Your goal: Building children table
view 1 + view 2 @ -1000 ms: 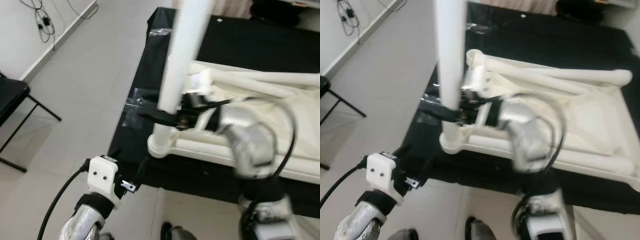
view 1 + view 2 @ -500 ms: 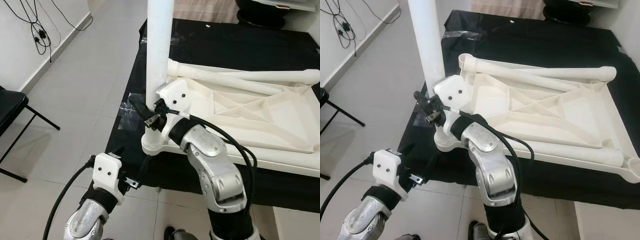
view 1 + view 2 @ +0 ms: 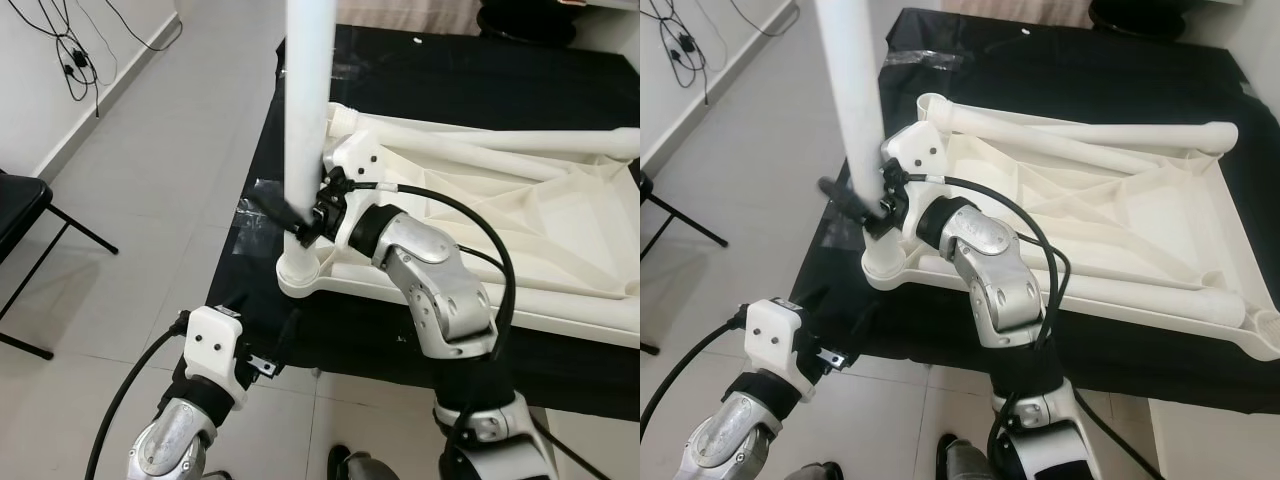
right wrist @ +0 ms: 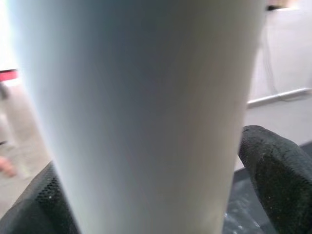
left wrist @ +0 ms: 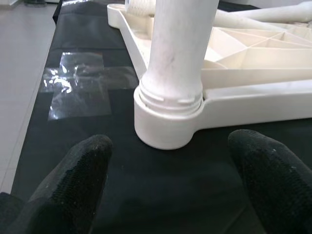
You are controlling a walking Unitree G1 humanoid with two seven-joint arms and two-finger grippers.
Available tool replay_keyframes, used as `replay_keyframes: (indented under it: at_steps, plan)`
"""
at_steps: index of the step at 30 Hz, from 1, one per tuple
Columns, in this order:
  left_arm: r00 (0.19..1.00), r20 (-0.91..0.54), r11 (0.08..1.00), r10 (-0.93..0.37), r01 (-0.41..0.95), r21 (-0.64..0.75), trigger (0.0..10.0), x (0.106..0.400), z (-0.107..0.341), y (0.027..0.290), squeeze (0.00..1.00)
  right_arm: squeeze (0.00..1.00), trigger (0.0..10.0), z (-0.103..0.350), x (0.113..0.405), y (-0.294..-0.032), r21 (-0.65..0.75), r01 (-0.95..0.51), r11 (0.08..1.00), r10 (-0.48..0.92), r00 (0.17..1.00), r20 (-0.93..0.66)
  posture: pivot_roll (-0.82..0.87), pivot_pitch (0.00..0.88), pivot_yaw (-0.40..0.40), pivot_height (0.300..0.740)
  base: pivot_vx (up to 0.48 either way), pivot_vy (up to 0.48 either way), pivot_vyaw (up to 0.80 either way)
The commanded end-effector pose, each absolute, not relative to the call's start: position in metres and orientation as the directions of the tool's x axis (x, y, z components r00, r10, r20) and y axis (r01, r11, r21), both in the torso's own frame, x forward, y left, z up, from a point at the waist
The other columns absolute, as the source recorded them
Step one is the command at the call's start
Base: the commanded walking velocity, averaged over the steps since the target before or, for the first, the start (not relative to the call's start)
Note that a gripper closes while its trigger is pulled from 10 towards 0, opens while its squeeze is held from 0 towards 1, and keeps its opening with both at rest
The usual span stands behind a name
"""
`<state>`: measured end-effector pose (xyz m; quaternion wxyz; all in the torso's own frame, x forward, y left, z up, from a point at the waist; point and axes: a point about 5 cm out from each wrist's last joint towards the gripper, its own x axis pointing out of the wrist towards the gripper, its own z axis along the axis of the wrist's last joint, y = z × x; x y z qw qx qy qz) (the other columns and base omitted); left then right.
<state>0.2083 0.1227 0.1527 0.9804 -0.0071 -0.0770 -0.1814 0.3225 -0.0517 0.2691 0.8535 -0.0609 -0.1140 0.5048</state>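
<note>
A white tabletop [image 3: 560, 230] lies upside down on a black-covered surface [image 3: 470, 90]. One white table leg [image 3: 308, 100] stands upright in the near-left corner socket [image 3: 298, 272], whose thread ring is seen close up in the left wrist view. My right gripper [image 3: 300, 215] is open around this leg just above the socket, with a black finger [image 4: 278, 170] on either side of the tube. Low at the front edge of the surface, my left gripper [image 5: 170, 146] is open, facing the socket without touching it.
Three more white legs [image 3: 1080, 135] lie flat along the tabletop's underside. A patch of clear tape [image 5: 83, 90] shines on the black cover left of the socket. A black chair [image 3: 20, 210] and cables [image 3: 70, 50] are on the tiled floor to the left.
The leg has gone from a lean to upright in the socket, my right gripper still around it. The right elbow has shifted. The left arm has stayed put.
</note>
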Motion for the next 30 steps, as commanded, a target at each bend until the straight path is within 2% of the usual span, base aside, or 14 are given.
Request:
replay_keyframes:
  at_steps: [1,2,3,4,8,11,17,18,19,20,28,30]
  plan:
    - [0.925,0.139,0.934,-0.354,0.357,0.003,10.0,0.205,0.149,0.122,0.00,1.00,10.0,0.275,0.319,-0.048,-0.257,-0.898,0.356,0.934,0.332,0.133,0.05,0.247,-0.083,0.740,0.000,0.000,0.00]
    - [0.925,0.139,0.934,-0.353,0.356,0.002,10.0,0.204,0.149,0.122,0.00,0.84,10.0,0.277,0.319,-0.049,-0.281,-0.928,0.245,0.969,0.224,0.103,0.06,0.250,-0.083,0.740,0.000,0.000,0.00]
    - [0.925,0.139,0.934,-0.353,0.356,0.002,10.0,0.204,0.149,0.122,0.00,0.84,10.0,0.277,0.319,-0.049,-0.281,-0.928,0.245,0.969,0.224,0.103,0.06,0.250,-0.083,0.740,0.000,0.000,0.00]
    - [0.925,0.139,0.934,-0.354,0.357,0.001,10.0,0.204,0.150,0.122,0.00,0.00,10.0,0.279,0.321,-0.048,-0.294,-0.942,0.162,0.986,0.146,0.078,0.06,0.251,-0.082,0.740,0.000,0.000,0.00]
    - [0.924,0.138,0.933,-0.356,0.359,0.000,10.0,0.203,0.150,0.121,0.00,0.00,10.0,0.280,0.325,-0.048,-0.291,-0.951,0.106,0.994,0.093,0.058,0.06,0.256,-0.081,0.740,0.000,0.000,0.00]
    - [0.924,0.138,0.933,-0.356,0.360,-0.001,10.0,0.201,0.150,0.121,0.00,0.00,10.0,0.286,0.329,-0.046,-0.274,-0.961,0.032,0.997,0.013,0.071,0.07,0.265,-0.081,0.740,0.000,0.000,0.00]
    - [0.924,0.135,0.933,-0.357,0.361,-0.004,10.0,0.197,0.151,0.120,0.00,0.00,10.0,0.289,0.333,-0.043,-0.253,-0.964,-0.077,0.993,-0.098,0.071,0.08,0.271,-0.079,0.740,0.000,0.000,0.00]
    - [0.924,0.135,0.932,-0.357,0.361,-0.004,10.0,0.197,0.151,0.120,0.00,0.00,0.9,0.289,0.333,-0.043,-0.243,-0.964,-0.104,0.989,-0.125,0.074,0.08,0.273,-0.078,0.740,0.000,0.000,0.00]
    - [0.924,0.134,0.932,-0.358,0.362,-0.005,10.0,0.196,0.151,0.120,0.00,0.00,0.9,0.290,0.333,-0.043,-0.239,-0.963,-0.124,0.986,-0.146,0.075,0.08,0.273,-0.078,0.740,0.000,0.000,0.00]
    - [0.924,0.134,0.932,-0.358,0.362,-0.005,10.0,0.196,0.151,0.120,0.00,0.00,0.0,0.289,0.333,-0.043,-0.233,-0.962,-0.140,0.984,-0.161,0.075,0.08,0.273,-0.078,0.740,0.000,0.000,0.00]
    - [0.924,0.131,0.932,-0.359,0.363,-0.006,10.0,0.195,0.151,0.120,0.00,0.00,0.0,0.288,0.335,-0.044,-0.235,-0.953,-0.194,0.975,-0.214,0.066,0.08,0.270,-0.077,0.740,0.000,0.000,0.00]
    - [0.923,0.131,0.931,-0.361,0.365,-0.008,10.0,0.196,0.150,0.120,0.00,0.00,0.0,0.289,0.335,-0.048,-0.248,-0.955,-0.163,0.979,-0.187,0.078,0.07,0.261,-0.075,0.740,0.000,0.000,0.00]
